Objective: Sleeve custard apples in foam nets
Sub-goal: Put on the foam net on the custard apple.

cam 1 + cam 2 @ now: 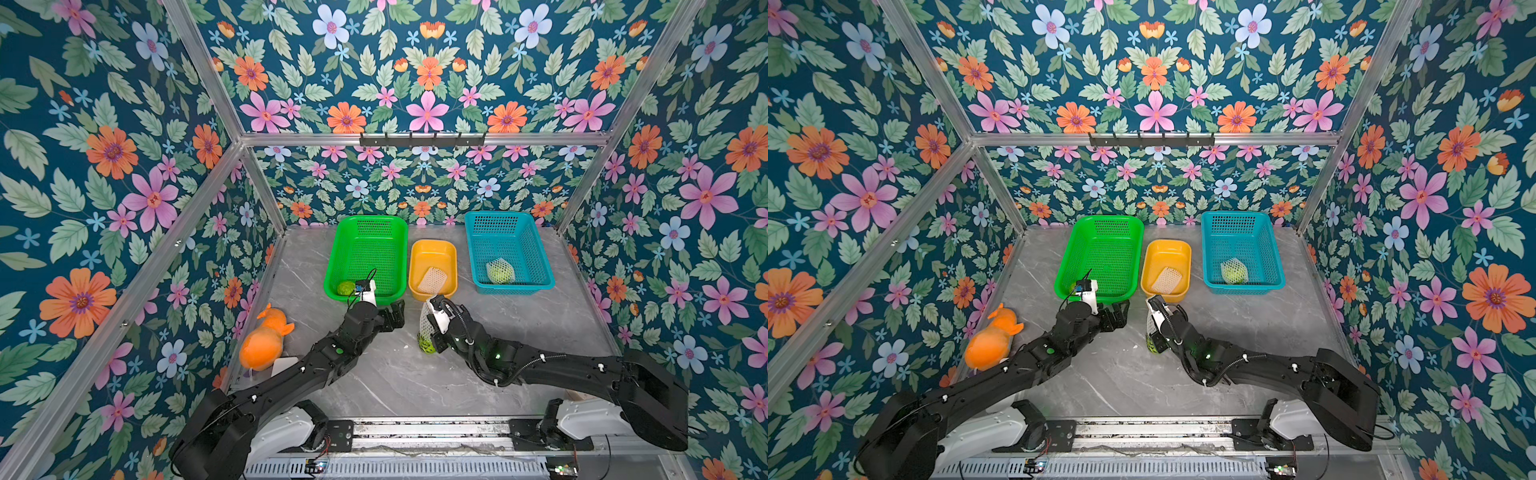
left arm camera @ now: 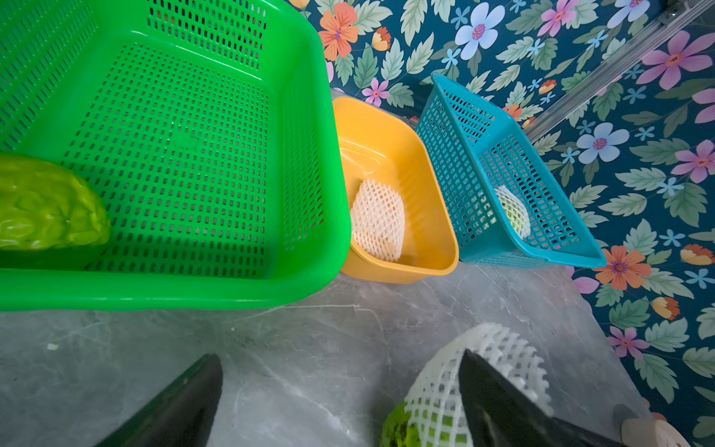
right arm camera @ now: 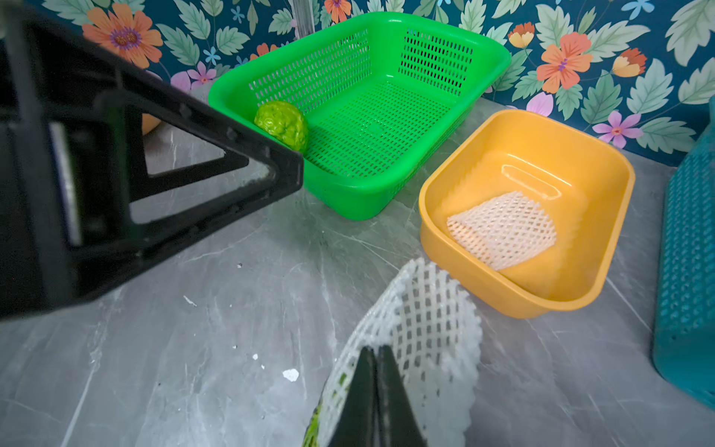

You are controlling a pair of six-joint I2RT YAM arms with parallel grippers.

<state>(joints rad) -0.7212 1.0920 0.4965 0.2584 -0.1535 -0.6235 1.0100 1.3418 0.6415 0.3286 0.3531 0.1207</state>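
Grey marble-look tabletop [image 1: 395,374] lies nearest, with a few white crumbs on it. At its middle the right gripper [image 3: 375,350] has its fingers pressed together, pinching the wall of the held foam net [image 3: 425,321] near its open mouth. The net's lower end is pulled over the half-sleeved custard apple [image 1: 424,345], whose green underside pokes out below; fruit and net are at the table centre, in front of the yellow tub [image 3: 518,131]. The left gripper [image 2: 340,358] is just beside this net, jaws spread wide and holding nothing. One of its fingers overlaps the net's rim in the left wrist view; contact cannot be told. An orange plush toy [image 1: 264,343] lies at the table's left edge, well apart. Farther back stands a row of three containers. The green basket [image 2: 154,294] holds the bare custard apple [image 3: 282,124] in its near left corner. The yellow tub holds the flat foam net [image 3: 503,230]. The blue basket [image 1: 515,284] holds the netted custard apple [image 1: 500,271] near its front wall.
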